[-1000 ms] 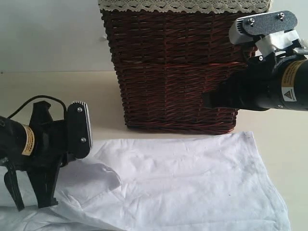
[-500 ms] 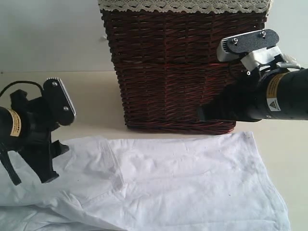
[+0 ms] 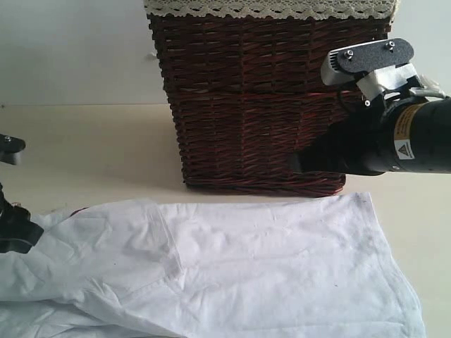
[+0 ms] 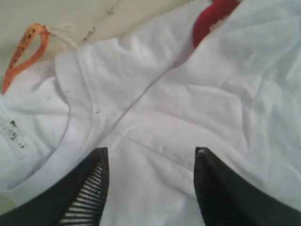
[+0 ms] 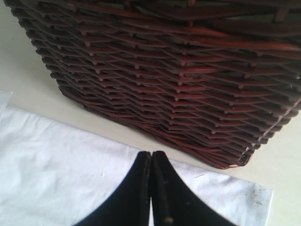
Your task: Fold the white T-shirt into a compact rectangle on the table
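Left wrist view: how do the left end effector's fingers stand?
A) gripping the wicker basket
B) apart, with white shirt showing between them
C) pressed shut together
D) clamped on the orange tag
B: the left end effector has its two dark fingers apart over the white T-shirt, holding nothing; the orange tag lies off to one side, untouched.

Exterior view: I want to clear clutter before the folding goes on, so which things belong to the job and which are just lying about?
Part of the job: white T-shirt; table; left gripper, open over the shirt; right gripper, shut and empty.
Just lying about: wicker basket with its lace trim.
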Controlling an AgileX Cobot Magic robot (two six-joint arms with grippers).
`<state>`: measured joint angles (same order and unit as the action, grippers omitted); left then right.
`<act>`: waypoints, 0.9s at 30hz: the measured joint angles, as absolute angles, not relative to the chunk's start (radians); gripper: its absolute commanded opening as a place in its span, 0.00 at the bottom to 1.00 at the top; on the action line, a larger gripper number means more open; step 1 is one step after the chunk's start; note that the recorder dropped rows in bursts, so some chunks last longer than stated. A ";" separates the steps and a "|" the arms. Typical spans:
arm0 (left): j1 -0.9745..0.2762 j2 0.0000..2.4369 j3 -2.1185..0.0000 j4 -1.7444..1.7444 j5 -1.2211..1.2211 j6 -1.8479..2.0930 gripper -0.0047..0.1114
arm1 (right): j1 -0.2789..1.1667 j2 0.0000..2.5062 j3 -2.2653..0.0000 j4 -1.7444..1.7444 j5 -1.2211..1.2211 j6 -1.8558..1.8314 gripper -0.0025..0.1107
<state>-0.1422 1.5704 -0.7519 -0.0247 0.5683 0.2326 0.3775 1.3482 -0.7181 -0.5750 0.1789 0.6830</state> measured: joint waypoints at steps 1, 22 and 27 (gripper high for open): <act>-0.137 1.576 -0.752 -0.049 0.568 0.262 0.50 | 0.378 1.348 -0.718 -0.575 0.179 0.683 0.02; -0.132 1.716 -0.753 -0.110 0.574 0.386 0.11 | 0.378 1.348 -0.718 -0.571 0.173 0.681 0.02; -0.132 1.677 -0.753 -0.110 0.633 0.386 0.04 | 0.378 1.348 -0.718 -0.557 0.173 0.669 0.02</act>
